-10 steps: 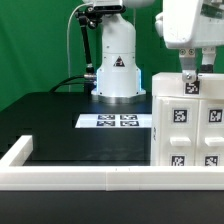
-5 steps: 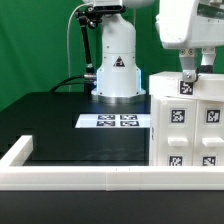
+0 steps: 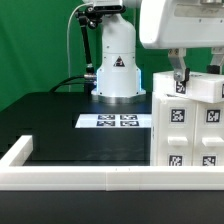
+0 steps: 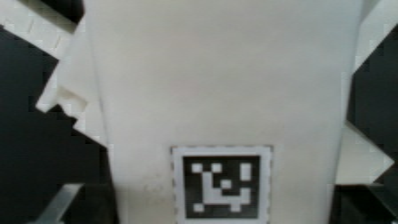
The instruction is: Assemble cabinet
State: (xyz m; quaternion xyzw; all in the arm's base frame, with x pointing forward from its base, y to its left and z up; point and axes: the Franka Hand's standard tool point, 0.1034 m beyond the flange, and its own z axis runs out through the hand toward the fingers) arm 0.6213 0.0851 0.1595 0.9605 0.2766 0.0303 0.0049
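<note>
The cabinet (image 3: pixel 190 135), a big white boxy block with several square tags on its face, stands at the exterior view's right. My gripper (image 3: pixel 180 80) hangs just above its top edge, shut on a thick white tagged block (image 3: pixel 181 89) that it holds lying flat on the cabinet's top. In the wrist view this block (image 4: pixel 214 90) fills the picture, with its tag low down. My gripper (image 4: pixel 217 205) straddles the block, and dark fingers (image 4: pixel 59 203) show at its sides. The cabinet's compartments show as closed drawer fronts.
The marker board (image 3: pixel 117 121) lies flat on the black table in front of the arm's white base (image 3: pixel 116 65). A long low white rim (image 3: pixel 80 178) runs along the near edge and up the exterior view's left side (image 3: pixel 20 150).
My gripper and the tagged block have turned a little in place at the cabinet's top edge. The cabinet has stayed put.
</note>
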